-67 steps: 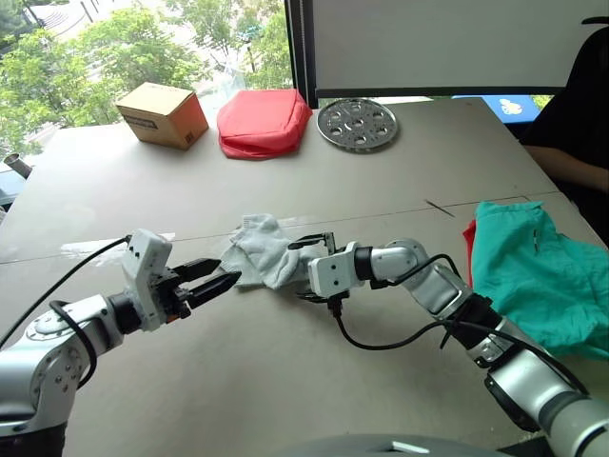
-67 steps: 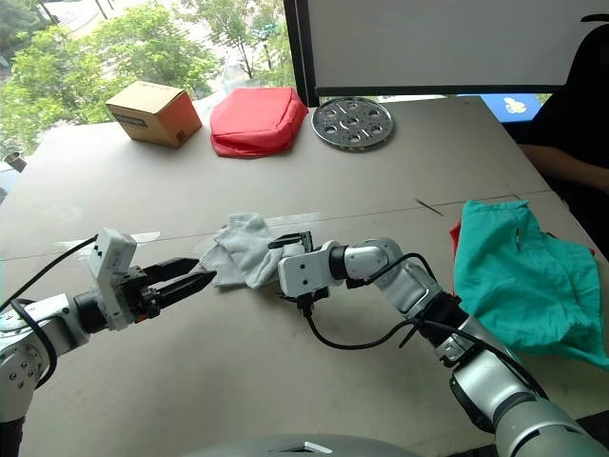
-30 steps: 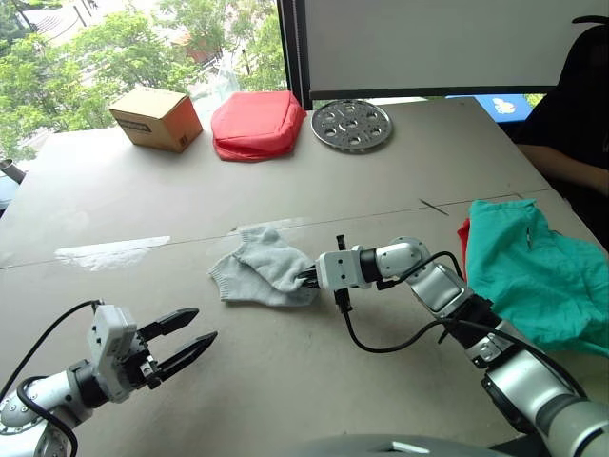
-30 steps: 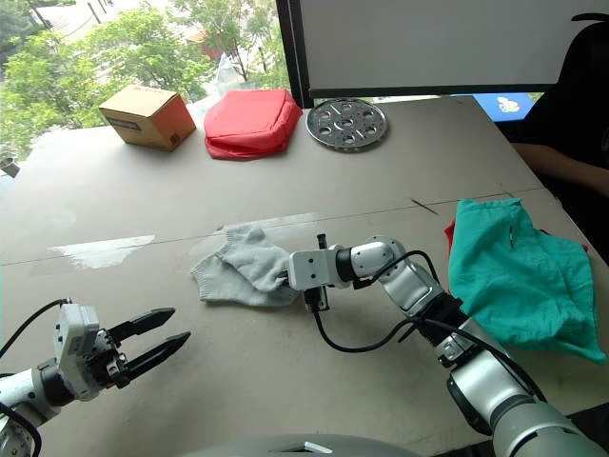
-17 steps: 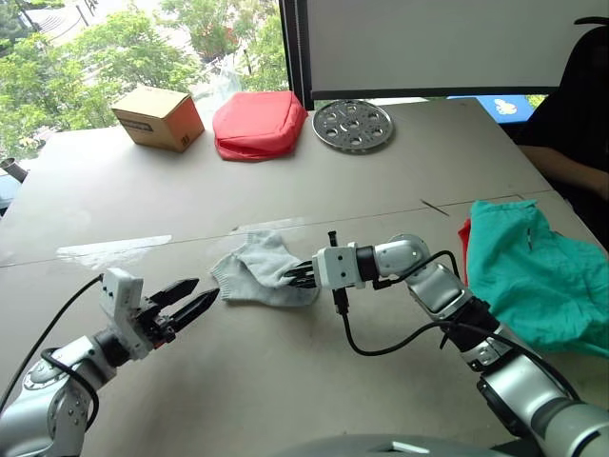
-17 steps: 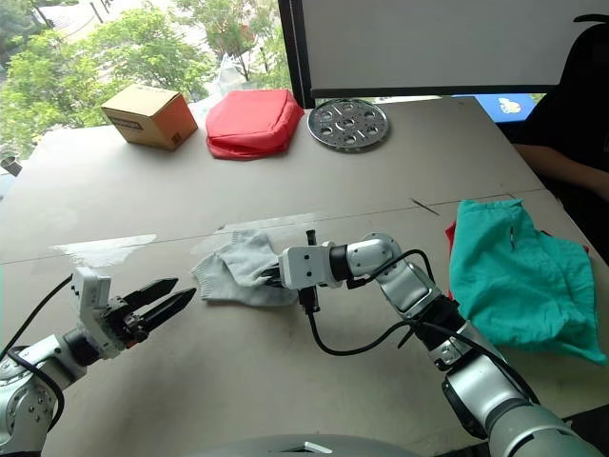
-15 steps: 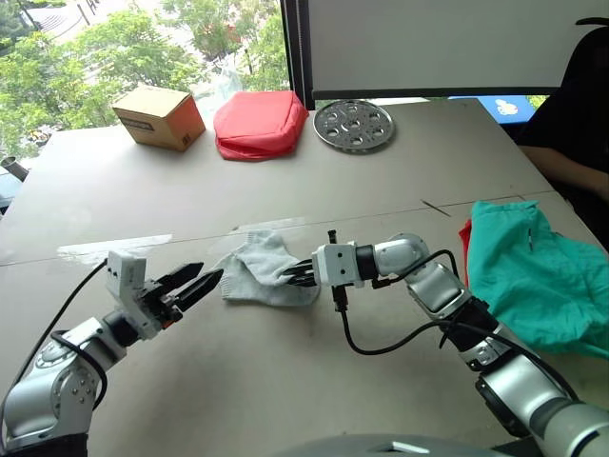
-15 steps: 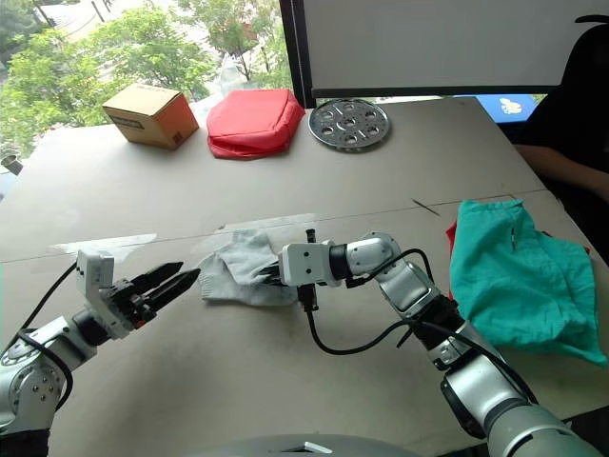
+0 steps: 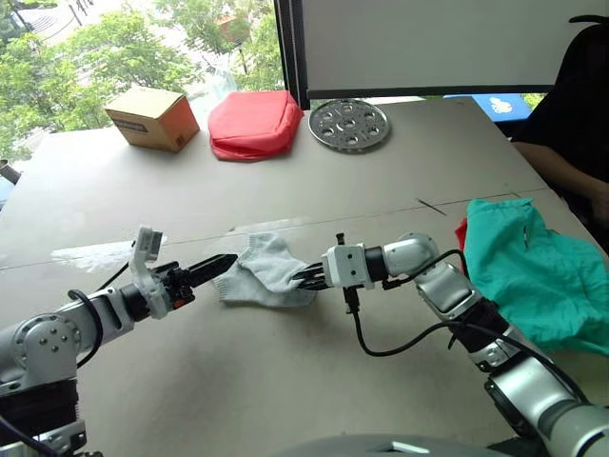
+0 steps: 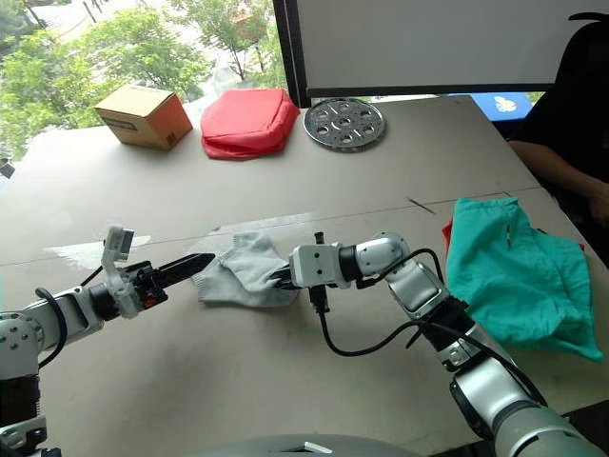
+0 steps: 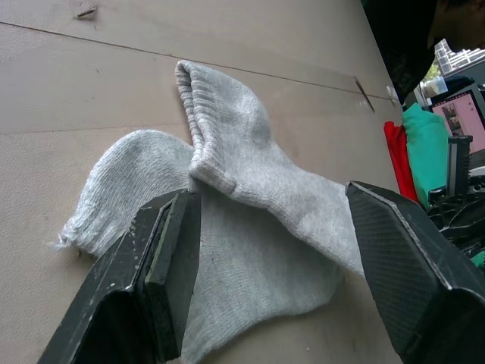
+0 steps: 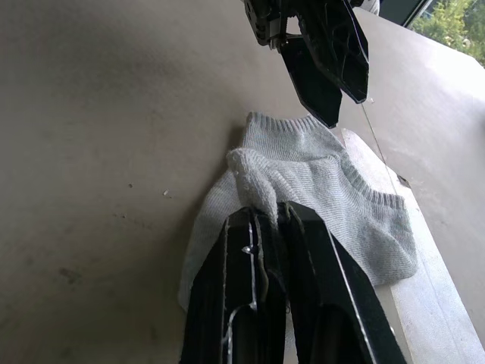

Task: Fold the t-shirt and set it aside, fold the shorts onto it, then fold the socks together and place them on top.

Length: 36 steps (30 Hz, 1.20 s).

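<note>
The light grey socks (image 9: 270, 277) lie overlapped on the table's middle. My right gripper (image 9: 307, 277) is shut on a pinched fold at their right end, which the right wrist view shows between its fingers (image 12: 250, 250). My left gripper (image 9: 226, 263) is open at the socks' left edge, its jaws standing on either side of the cuffs (image 11: 204, 144) without closing on them. The teal shorts (image 9: 535, 274) lie at the right, with a strip of the red t-shirt (image 9: 463, 234) showing from under them.
At the table's far side stand a cardboard box (image 9: 147, 116), a salmon-red padded pouch (image 9: 251, 123) and a perforated metal disc (image 9: 349, 124). A person (image 9: 571, 105) sits at the far right corner. A pale patch (image 9: 90, 253) marks the table at the left.
My left arm has moved slightly lower beside the socks' left end, still open. My right gripper has closed on the socks.
</note>
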### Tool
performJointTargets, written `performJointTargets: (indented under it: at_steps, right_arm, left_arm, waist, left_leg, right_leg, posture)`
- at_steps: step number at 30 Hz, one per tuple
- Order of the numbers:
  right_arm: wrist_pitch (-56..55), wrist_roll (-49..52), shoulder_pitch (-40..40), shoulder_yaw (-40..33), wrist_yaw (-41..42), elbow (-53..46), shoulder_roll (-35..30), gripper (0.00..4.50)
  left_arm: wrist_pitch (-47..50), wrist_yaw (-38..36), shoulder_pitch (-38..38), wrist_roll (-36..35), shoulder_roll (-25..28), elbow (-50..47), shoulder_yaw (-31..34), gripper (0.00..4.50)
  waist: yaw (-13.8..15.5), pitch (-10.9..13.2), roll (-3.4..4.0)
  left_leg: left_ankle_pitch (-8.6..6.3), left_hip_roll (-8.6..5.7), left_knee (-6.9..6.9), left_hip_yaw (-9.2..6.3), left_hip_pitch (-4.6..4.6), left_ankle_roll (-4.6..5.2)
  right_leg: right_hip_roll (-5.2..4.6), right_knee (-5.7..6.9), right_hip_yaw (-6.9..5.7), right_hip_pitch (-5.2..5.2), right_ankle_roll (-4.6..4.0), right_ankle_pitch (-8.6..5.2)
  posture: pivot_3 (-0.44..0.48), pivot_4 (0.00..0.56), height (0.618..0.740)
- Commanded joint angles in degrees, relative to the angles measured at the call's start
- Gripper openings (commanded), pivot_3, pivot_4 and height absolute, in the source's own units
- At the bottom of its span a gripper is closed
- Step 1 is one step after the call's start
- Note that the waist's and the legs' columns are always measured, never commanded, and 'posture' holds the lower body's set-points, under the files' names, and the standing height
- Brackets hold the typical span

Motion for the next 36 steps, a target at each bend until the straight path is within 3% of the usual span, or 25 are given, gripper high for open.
performJointTargets:
  at_steps: [1, 3, 4, 5, 9, 12, 16, 20, 26, 32, 35, 36]
  right_arm:
    - [-0.1, -0.7, -0.4, -1.3, -1.7, -1.5, 0.2, 0.07]
    - [3.1, 0.9, -0.1, -1.8, -0.1, -2.1, -1.1, 0.07]
    - [4.6, 1.8, 0.3, -2.0, 0.8, -2.7, -1.7, 0.72]
    - [5.8, 2.7, 0.9, -2.1, 1.5, -4.0, -2.5, 1.02]
    - [14.2, 5.4, 4.1, -3.1, 3.2, -11.4, -6.6, 2.97]
    - [25.4, 8.4, 6.6, -5.4, 1.2, -16.4, -8.6, 2.97]
    - [40.4, 10.9, 9.2, -9.2, -7.2, -20.7, -6.3, 2.97]
    - [54.5, 13.7, 9.5, -11.5, -15.7, -22.0, 0.5, 2.97]
    - [66.7, 20.8, 8.3, -13.5, -17.6, -22.3, 4.5, 2.97]
    - [70.7, 24.0, 7.5, -13.4, -18.6, -21.7, 4.2, 2.97]
    - [69.6, 23.2, 7.0, -12.5, -20.1, -19.7, 4.6, 2.20]
    - [69.2, 23.0, 6.9, -12.2, -20.4, -19.3, 4.6, 1.72]
  left_arm:
    - [-8.9, -1.7, -1.1, 5.2, 0.3, -3.1, -0.8, 3.31]
    - [-13.1, -3.8, -2.3, 8.0, 1.4, -2.7, -1.9, 3.31]
    - [-16.6, -6.3, -2.4, 10.8, 2.7, -2.6, -3.6, 3.31]
    - [-18.3, -8.7, -2.4, 12.8, 4.3, -2.6, -5.5, 3.31]
    - [-19.5, -13.6, -5.7, 17.0, 8.0, 0.8, -11.8, 3.31]
    - [-20.2, -14.5, -10.8, 20.9, 7.8, 5.3, -16.3, 3.31]
    - [-22.5, -13.9, -18.9, 26.8, 5.6, 12.7, -21.8, 3.31]
    - [-30.3, -15.8, -24.5, 34.8, 3.3, 20.4, -27.8, 3.31]
    - [-34.8, -23.6, -26.7, 39.8, 1.6, 25.0, -33.6, 3.31]
    - [-38.4, -27.8, -27.2, 44.6, 1.2, 30.0, -35.7, 3.31]
    - [-39.8, -28.3, -27.8, 45.8, -0.1, 32.0, -35.6, 2.00]
    - [-40.4, -29.0, -27.7, 46.1, -0.3, 32.3, -35.8, 1.53]
  waist:
    - [0.0, 0.0, 0.00]
    - [0.3, 0.0, 0.00]
    - [0.4, 0.0, -0.01]
    - [0.5, 0.0, -0.01]
    - [1.4, 0.0, 0.04]
    - [1.8, 0.0, 0.03]
    - [2.0, 0.0, -0.05]
    - [1.7, 0.0, -0.05]
    - [1.7, 0.0, -0.07]
    - [1.8, 0.0, -0.05]
    - [1.7, -0.1, -0.07]
    - [1.7, -0.1, -0.06]
  left_leg:
    - [0.00, 0.03, -0.03, 0.01, 0.01, -0.01]
    - [0.01, 0.07, -0.05, -0.01, 0.00, -0.04]
    - [0.01, 0.07, -0.05, -0.02, -0.01, -0.06]
    - [0.02, 0.07, -0.05, -0.01, -0.02, -0.06]
    - [-0.02, 0.02, -0.04, -0.01, -0.07, 0.01]
    - [-0.13, 0.02, -0.04, -0.03, -0.07, 0.19]
    - [-0.12, 0.05, -0.02, -0.09, -0.10, 0.19]
    - [-0.09, 0.05, -0.03, -0.09, -0.11, 0.12]
    - [0.17, 0.05, 0.01, -0.05, -0.24, 0.19]
    - [0.05, 0.01, 0.03, -0.05, -0.25, 0.42]
    - [0.05, 0.01, 0.04, -0.05, -0.24, 0.42]
    - [0.05, 0.01, 0.04, -0.05, -0.24, 0.42]
  right_leg:
    - [0.01, 0.00, -0.01, -0.01, 0.00, 0.00]
    - [0.02, -0.01, -0.05, -0.01, -0.03, 0.01]
    - [0.02, -0.02, -0.05, -0.01, -0.03, 0.01]
    - [0.02, -0.03, -0.04, -0.01, -0.03, 0.01]
    - [-0.01, -0.10, -0.03, 0.01, -0.03, 0.00]
    - [-0.01, -0.11, -0.05, 0.00, -0.02, 0.00]
    - [0.00, -0.08, -0.11, -0.01, -0.02, 0.00]
    - [-0.01, -0.08, -0.12, -0.03, -0.02, 0.01]
    - [-0.04, -0.07, -0.11, -0.18, -0.03, 0.03]
    - [-0.06, -0.06, -0.12, -0.18, -0.01, 0.03]
    - [-0.06, -0.04, -0.13, -0.18, -0.01, 0.03]
    - [-0.06, -0.04, -0.13, -0.18, 0.00, 0.03]
  posture:
    - [0.000, 0.150, 0.740]
    - [0.000, 0.150, 0.740]
    - [0.000, 0.150, 0.740]
    - [0.000, 0.150, 0.740]
    - [0.000, 0.150, 0.740]
    - [0.000, 0.150, 0.740]
    - [0.000, 0.150, 0.740]
    - [0.000, 0.150, 0.740]
    - [0.000, 0.150, 0.740]
    - [0.000, 0.150, 0.740]
    - [0.000, 0.150, 0.740]
    - [0.000, 0.150, 0.740]
